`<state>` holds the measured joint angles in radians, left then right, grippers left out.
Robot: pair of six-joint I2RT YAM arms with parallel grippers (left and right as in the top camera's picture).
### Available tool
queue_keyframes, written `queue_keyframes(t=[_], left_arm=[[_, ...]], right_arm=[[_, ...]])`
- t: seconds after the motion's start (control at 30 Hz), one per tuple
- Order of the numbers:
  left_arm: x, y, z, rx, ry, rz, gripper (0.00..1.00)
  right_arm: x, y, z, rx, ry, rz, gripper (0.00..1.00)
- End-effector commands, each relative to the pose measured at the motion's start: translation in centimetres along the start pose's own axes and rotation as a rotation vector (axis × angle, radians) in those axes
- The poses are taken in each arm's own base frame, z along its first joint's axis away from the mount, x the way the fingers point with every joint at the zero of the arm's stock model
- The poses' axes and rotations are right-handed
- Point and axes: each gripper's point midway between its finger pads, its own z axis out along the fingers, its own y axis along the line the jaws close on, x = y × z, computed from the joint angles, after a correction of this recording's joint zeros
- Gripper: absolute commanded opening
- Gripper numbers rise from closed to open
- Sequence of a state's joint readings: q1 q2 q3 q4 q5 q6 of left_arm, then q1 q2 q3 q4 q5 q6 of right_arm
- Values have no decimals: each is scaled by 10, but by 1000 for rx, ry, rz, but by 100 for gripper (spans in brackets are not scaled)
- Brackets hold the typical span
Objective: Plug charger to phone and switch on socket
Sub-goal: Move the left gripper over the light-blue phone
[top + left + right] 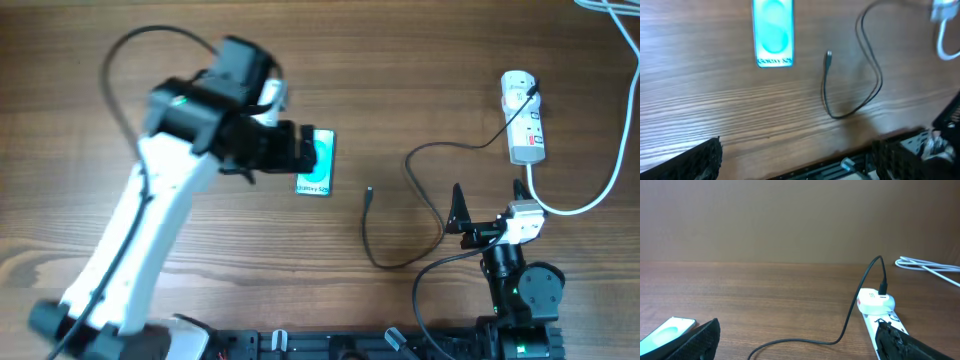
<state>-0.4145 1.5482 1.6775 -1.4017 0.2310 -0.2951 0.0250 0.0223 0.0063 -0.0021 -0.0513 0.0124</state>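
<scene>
Charger [368,196] plug sits in the socket [524,125]; its tip lies on the table [400,60], near the phone [318,172] but apart. Left gripper [796,146] hovers by the phone, jaws wide. Right gripper [797,327], also wide, faces the socket.

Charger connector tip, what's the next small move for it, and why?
Probably bring the open right end effector left over the charger's connector tip to grasp it. The tip lies loose on the table, apart from the phone, while its plug already sits in the power strip and the left end effector hangs over the phone.
</scene>
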Motion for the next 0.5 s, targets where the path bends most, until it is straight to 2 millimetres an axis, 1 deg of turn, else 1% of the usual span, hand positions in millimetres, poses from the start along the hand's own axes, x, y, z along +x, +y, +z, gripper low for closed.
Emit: queue_keyframes(t=[0.0,0.03,0.07,0.1,0.13,0.23,0.3,0.37,0.4,0.47], left_arm=[[9,-32,39,5,110,77,100],[12,-35,47,-9,132,70,100],[13,-32,56,-59,149,18,100],[15,-20,69,-161,164,-81,100],[16,-15,78,-205,176,-95,100],[14,-15,96,-224,207,-95,100],[9,-18,98,-205,184,-92,100],[5,-16,96,-198,179,-113,100],[1,-13,88,-179,188,-143,100],[-4,-7,79,-195,194,-157,100]], right_arm=[[-2,-2,0,8,-8,-12,100],[-2,-2,0,8,-8,-12,100],[-2,-2,0,8,-8,-12,100],[-2,-2,0,8,-8,-12,100],[-2,-2,0,8,-8,-12,100],[-2,-2,0,8,-8,-12,100],[-2,-2,0,8,-8,-12,100],[-2,-2,0,8,-8,-12,100],[-2,-2,0,8,-8,-12,100],[-2,-2,0,8,-8,-12,100]])
